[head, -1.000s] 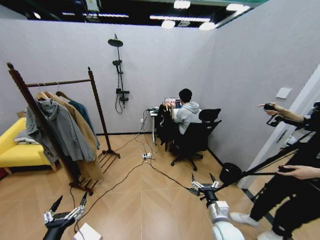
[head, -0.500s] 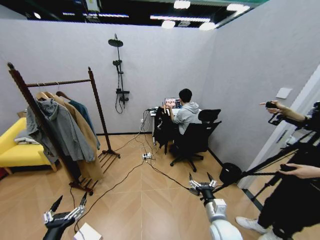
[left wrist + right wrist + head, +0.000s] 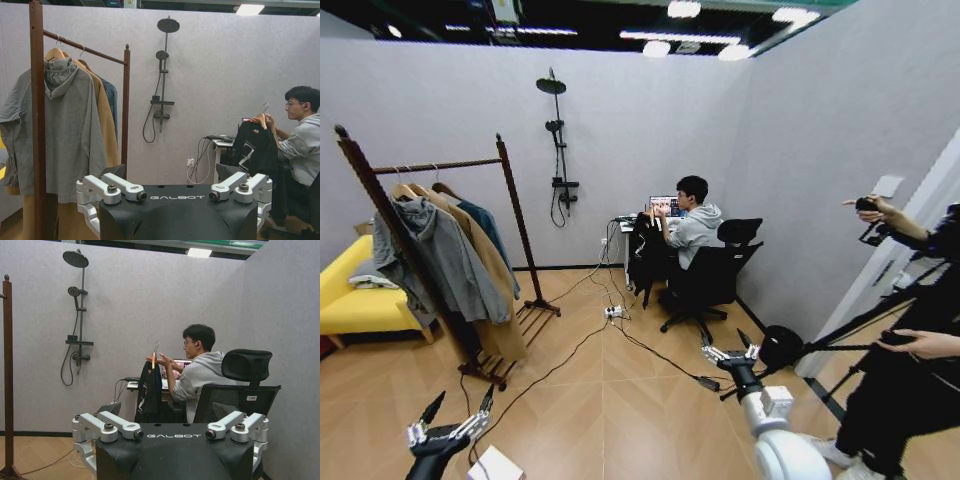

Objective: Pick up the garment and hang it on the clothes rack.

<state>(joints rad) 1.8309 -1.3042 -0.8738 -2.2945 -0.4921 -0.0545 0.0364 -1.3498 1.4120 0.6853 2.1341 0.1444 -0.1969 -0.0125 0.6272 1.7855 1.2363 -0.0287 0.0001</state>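
While held up at the far worktop by a seated person's hand, hangs at about 12 o'clock in the head view: the garment, black soft cloth on a light wooden hanger, long axis upright, metal hook pointing up, white marks on its front visible in the left wrist view. At 10 o'clock, well apart from the garment, stands the clothes rack: dark reddish-brown turned wood, two slim uprights topped with knobs, one horizontal bar, slatted shelf at the floor. On the bar, hanging side by side: a grey hoodie, a tan coat, a teal-blue shirt. At 7 o'clock, well above the wooden floor, the left gripper, fingers spread wide and holding nothing. At 5 o'clock, the right gripper, fingers likewise spread wide and empty, facing toward the seated person.
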